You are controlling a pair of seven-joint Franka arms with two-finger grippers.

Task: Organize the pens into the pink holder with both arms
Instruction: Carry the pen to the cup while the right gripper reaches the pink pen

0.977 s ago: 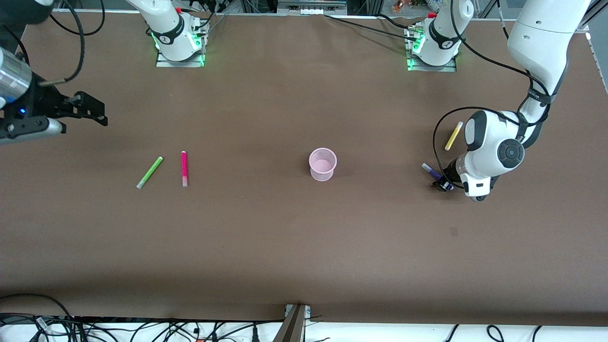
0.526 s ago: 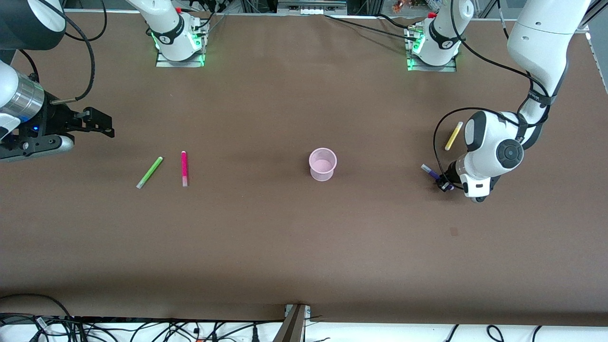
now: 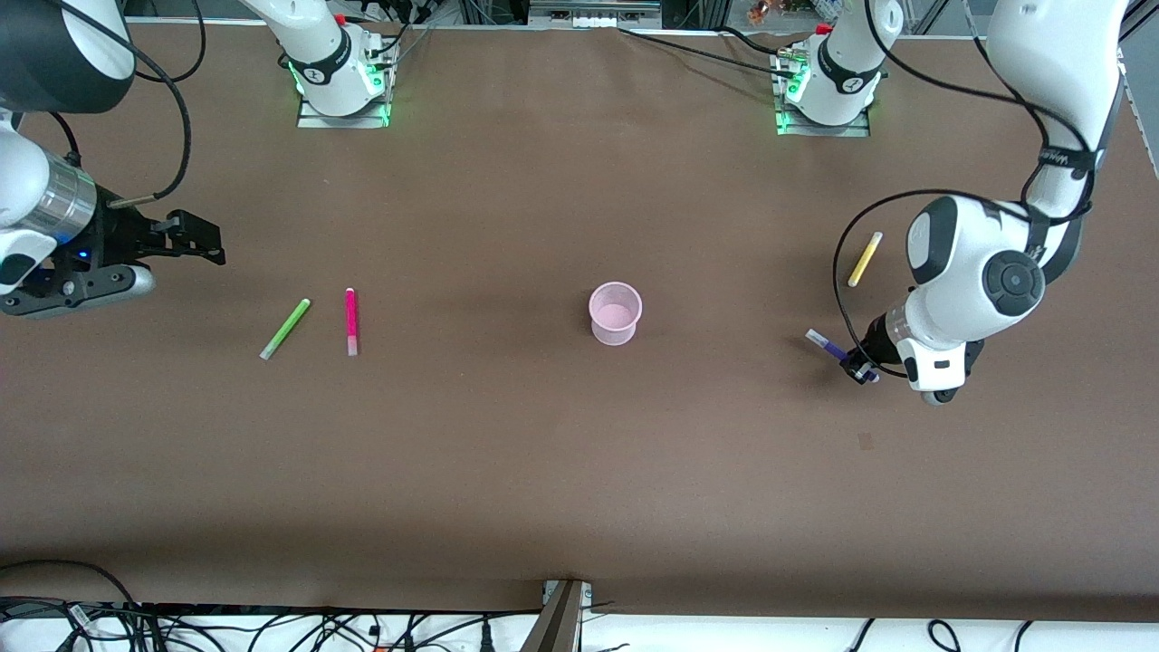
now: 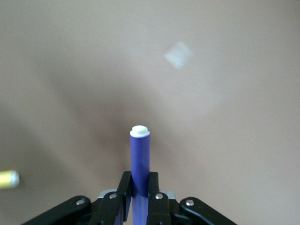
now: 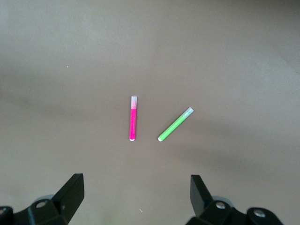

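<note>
Though down on the table a second ago, left gripper [image 3: 858, 369] now lifted, fingers [image 4: 125, 192] clamped on purple pen [image 4: 139, 161]; pen poking out past fingertips; right gripper [image 3: 204, 243] wide open, empty, over bare table near green pen [image 5: 175, 124] and magenta pen [image 5: 133, 118]; yellow pen [image 3: 864, 259], pink holder [image 3: 616, 313] only fully visible from front.

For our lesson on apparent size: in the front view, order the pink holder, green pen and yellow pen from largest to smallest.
1. Pink holder, clearly bulkiest.
2. Green pen, slightly longer-looking.
3. Yellow pen; close to the green, so this ranking is unsure.
</note>
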